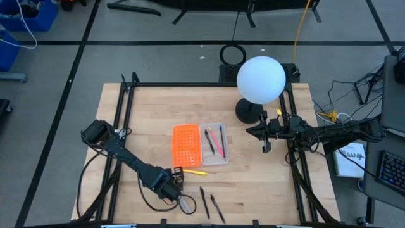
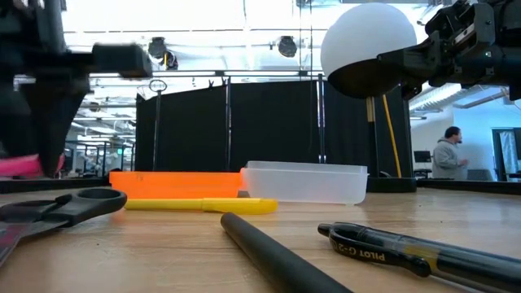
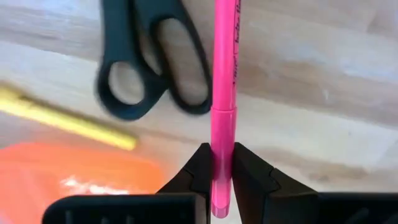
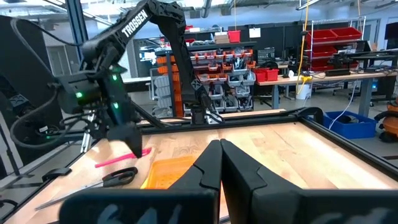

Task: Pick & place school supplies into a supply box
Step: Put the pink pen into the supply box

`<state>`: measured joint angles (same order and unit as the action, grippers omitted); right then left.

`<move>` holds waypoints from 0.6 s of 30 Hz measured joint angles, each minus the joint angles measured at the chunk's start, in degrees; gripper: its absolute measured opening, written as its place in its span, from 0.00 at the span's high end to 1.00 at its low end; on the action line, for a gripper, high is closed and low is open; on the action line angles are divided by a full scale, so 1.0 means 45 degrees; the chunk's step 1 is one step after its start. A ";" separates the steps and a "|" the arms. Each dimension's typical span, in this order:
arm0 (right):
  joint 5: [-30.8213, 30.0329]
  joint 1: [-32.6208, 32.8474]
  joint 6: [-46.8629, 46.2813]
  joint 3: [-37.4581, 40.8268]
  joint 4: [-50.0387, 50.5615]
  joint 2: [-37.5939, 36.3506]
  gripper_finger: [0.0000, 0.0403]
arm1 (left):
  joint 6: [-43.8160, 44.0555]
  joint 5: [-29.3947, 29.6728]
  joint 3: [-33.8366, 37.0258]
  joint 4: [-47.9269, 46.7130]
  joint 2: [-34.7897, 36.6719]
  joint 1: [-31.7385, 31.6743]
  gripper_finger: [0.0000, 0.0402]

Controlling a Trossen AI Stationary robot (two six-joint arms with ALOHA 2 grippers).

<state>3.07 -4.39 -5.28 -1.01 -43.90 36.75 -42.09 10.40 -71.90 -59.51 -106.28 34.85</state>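
Observation:
My left gripper [image 3: 221, 152] hangs over the table's near left part [image 1: 169, 187], shut on a pink pen [image 3: 224, 62]. Below it lie black-handled scissors [image 3: 149, 68] and a yellow pen [image 1: 193, 171], flat on the wood. The supply box lies open mid-table, with an orange half [image 1: 185, 144] and a translucent tray [image 1: 215, 142] holding a few pens. Two black pens [image 1: 204, 201] [image 1: 216, 206] lie near the front edge. My right gripper [image 4: 219, 155] waits shut at the right, above the table. My left gripper pinches the pink pen between its two fingers on the stretch near one end [image 3: 222, 134]. The fingers come from above, pointing down, and lie across the pen. The pen [image 4: 121, 158] is lifted clear of the table, nearly level, most of its length sticking out to one side.
A white globe lamp [image 1: 261, 79] on a dark base stands at the far right of the table, beside my right arm. Black frame rails [image 1: 123, 114] run along the table's left and right sides. Bare wood shows between the box and the near edge.

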 joint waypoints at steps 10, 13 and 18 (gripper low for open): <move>0.0000 0.0002 -0.0005 0.0003 0.0000 0.0000 1.00 | -0.2756 0.3226 -0.2845 -0.2156 0.0029 -0.1160 0.88; 0.0000 -0.0001 0.0017 0.0003 0.0000 0.0000 1.00 | -0.4030 0.3701 -0.3604 -0.1708 0.0044 -0.2129 0.89; 0.0000 0.0002 0.0029 -0.0001 -0.0005 0.0000 1.00 | -0.6550 0.3148 -0.3912 0.0774 0.0053 -0.4191 0.88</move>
<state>3.07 -4.38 -5.15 -1.01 -43.92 36.75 -71.56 24.56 -89.50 -56.03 -106.04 15.99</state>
